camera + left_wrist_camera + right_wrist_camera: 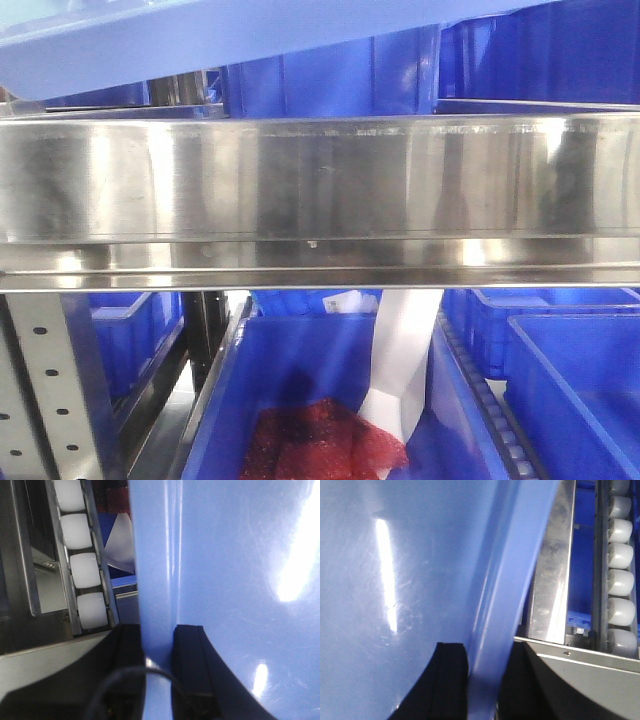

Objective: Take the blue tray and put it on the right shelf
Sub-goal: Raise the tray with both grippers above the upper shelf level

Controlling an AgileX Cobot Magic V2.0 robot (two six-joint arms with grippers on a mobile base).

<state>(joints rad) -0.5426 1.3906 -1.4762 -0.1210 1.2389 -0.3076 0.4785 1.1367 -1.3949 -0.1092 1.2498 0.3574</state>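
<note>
Both ends: I've got the blue tray [200, 35] gripped, one hand per side.
Left hand [157, 642]: pinching the tray wall; black fingers [192, 650] sit either side of it, pressed onto the plastic. Tray floor [225, 580] fills the right of that wrist cam w/ glare on it.
Right hand [482, 667]: same story, pinching the tray wall [395, 580], one dark finger [451, 675] inside and the other outside.
Tray pos: held up off any surface; front cam shows only its light-blue edge across the top-left corner, tilted, rising to the right.
Right shelf [320, 180]: broad shiny steel front rail spans the front cam, just below the tray edge. I can't tell if tray and rail touch.
Upright [40, 400]: grey, perforated, lower left under the rail.
Rollers [85, 570]: white row in a steel track beside the tray on the left wrist cam; a similar row [620, 585] on the right wrist cam.
Bins [575, 390]: darker blue, on levels above and below the rail.
Mid bin [300, 370]: holds red mesh stuff [320, 440] and a white sheet [405, 350] leaning on its right wall.
</note>
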